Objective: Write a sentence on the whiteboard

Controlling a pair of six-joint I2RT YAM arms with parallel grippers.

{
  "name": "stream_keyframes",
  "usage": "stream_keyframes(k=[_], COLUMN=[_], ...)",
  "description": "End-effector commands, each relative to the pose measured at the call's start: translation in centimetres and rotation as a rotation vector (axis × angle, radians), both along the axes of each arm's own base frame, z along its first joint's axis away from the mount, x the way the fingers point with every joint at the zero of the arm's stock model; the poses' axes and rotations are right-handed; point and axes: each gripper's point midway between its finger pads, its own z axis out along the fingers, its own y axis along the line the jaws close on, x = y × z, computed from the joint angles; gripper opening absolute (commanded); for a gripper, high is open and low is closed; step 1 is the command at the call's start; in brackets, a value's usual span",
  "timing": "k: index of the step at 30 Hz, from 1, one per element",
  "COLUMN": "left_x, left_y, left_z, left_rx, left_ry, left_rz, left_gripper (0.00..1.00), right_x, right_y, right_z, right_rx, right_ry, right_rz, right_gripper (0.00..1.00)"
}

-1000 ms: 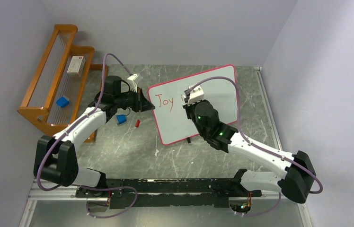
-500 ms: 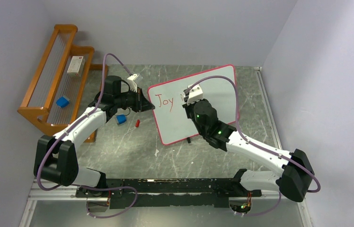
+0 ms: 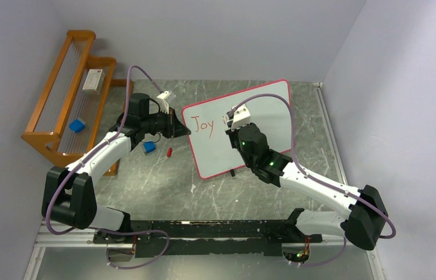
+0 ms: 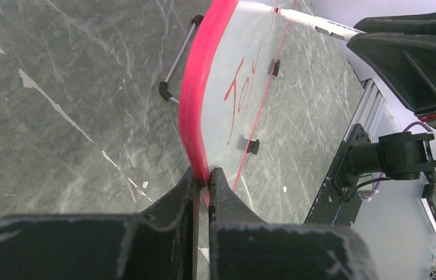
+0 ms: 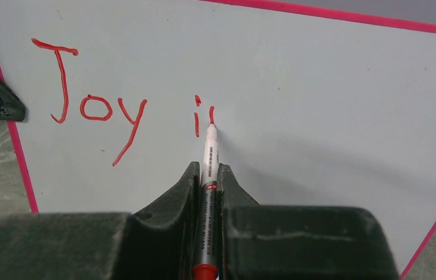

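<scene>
The whiteboard (image 3: 262, 116), white with a red-pink border, stands tilted on the table and carries "Joy" in red, then an "i" and a short fresh stroke (image 5: 211, 114). My left gripper (image 3: 182, 128) is shut on the board's left edge (image 4: 195, 116), its fingers pinching the pink border. My right gripper (image 5: 207, 172) is shut on a white marker (image 5: 210, 154) with a red end, and the tip touches the board at the bottom of the fresh stroke. In the top view the right gripper (image 3: 227, 122) is over the middle of the board.
A wooden rack (image 3: 67, 111) stands at the far left, holding a small box (image 3: 92, 80) and a blue block (image 3: 77, 125). A blue object (image 3: 149, 147) and a red cap (image 3: 169, 152) lie on the table left of the board. Walls close in on both sides.
The right gripper with the marker has shifted slightly down the board. The left arm has stayed still on the board's edge.
</scene>
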Motion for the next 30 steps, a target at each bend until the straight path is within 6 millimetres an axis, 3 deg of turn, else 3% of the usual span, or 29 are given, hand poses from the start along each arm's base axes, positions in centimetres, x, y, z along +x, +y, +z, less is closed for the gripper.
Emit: stream_keyframes(k=[1,20,30], left_x=[0.5,0.6,0.6], left_y=[0.7,0.7,0.7], left_z=[-1.9,-2.0,-2.1], left_rx=[0.073,0.075,0.076], left_ry=[0.009,0.011,0.013], left_rz=[0.028,0.029,0.029], left_gripper=[0.05,0.05,0.05], right_x=[-0.4,-0.8,-0.6], right_y=[-0.6,-0.7,-0.5], right_z=[-1.0,-1.6,1.4], right_rx=[-0.011,-0.001,0.062], right_ry=[0.039,0.058,-0.023], right_rz=[-0.008,0.0,0.01], right_gripper=[0.0,0.0,0.0])
